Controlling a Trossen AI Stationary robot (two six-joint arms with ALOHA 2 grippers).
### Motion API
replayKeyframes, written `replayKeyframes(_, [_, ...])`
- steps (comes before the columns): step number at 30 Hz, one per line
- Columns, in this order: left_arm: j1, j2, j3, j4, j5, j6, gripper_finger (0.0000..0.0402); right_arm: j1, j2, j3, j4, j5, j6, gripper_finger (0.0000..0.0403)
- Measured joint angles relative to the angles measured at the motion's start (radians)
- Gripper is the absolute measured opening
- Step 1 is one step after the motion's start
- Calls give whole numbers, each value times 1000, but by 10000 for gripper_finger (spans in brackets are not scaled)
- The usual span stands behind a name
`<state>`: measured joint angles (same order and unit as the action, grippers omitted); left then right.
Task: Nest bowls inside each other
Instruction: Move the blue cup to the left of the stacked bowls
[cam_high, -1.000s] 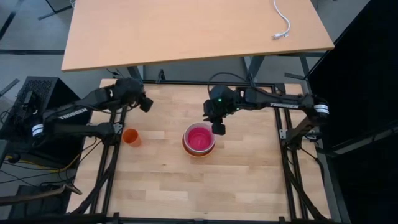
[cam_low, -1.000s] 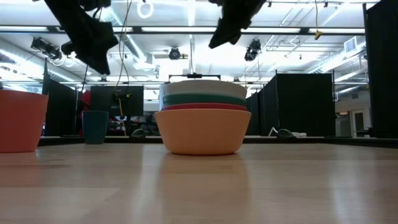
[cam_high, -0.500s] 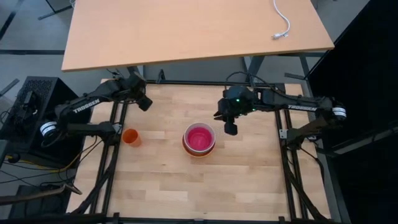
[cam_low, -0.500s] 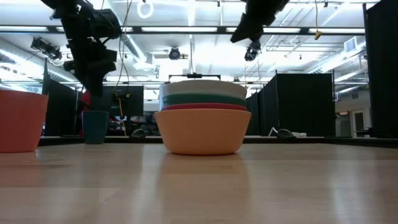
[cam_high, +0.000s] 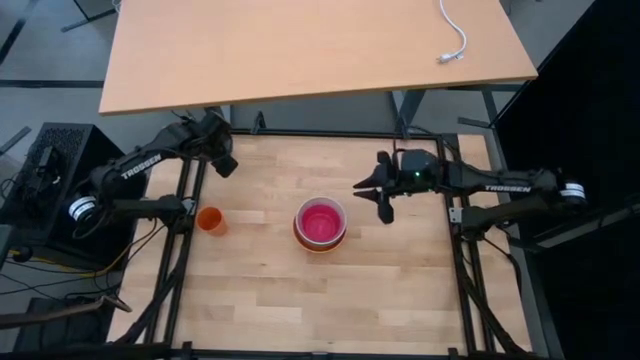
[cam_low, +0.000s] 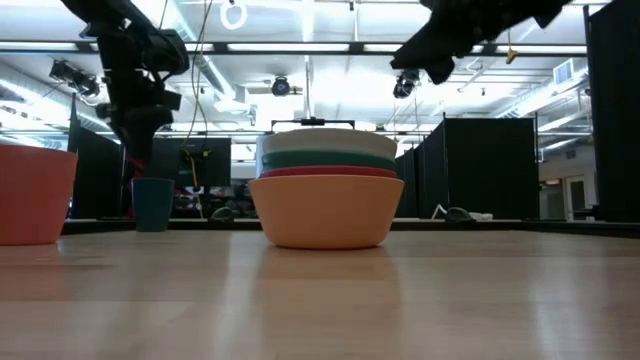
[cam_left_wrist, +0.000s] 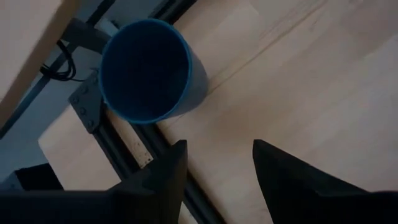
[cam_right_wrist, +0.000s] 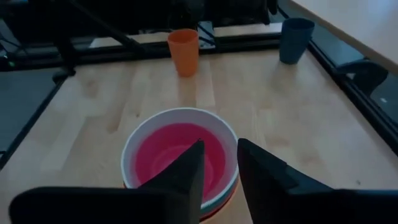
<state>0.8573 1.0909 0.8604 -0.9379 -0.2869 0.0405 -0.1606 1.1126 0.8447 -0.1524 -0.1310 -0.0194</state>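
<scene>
Nested bowls (cam_high: 320, 224), pink innermost, at desk (cam_high: 300, 290) centre; right gripper (cam_high: 383, 203) beside them, left gripper (cam_left_wrist: 216, 163) above blue cup (cam_left_wrist: 148, 70), both parted, empty.

A robotics lab in an open office hall; the wooden worktable (cam_high: 300, 290) sits in a black metal frame (cam_high: 455, 250) with both arms mounted on it; beyond the worktable stands a plain desk (cam_high: 300, 50) with a loose white cable (cam_high: 453, 35); behind it, the low view shows black partition panels (cam_low: 480, 165), ceiling strip lights (cam_low: 300, 45) and rigged lamps (cam_low: 283, 87)
</scene>
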Motion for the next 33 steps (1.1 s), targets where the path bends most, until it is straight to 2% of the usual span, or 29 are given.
replayKeyframes(11, [20,110,0,57,-33,47,181,1,-45,-128,153,-16,19,97])
replayKeyframes(21, [86,181,2,100,-62,111,182,1,-46,-131,158,-33,16,79])
replayKeyframes(25, [91,197,2,112,-50,117,155,1,-45,-131,158,-33,15,74])
replayKeyframes(33, [69,197,81,62,-32,120,158,1,-45,-131,157,-32,15,85])
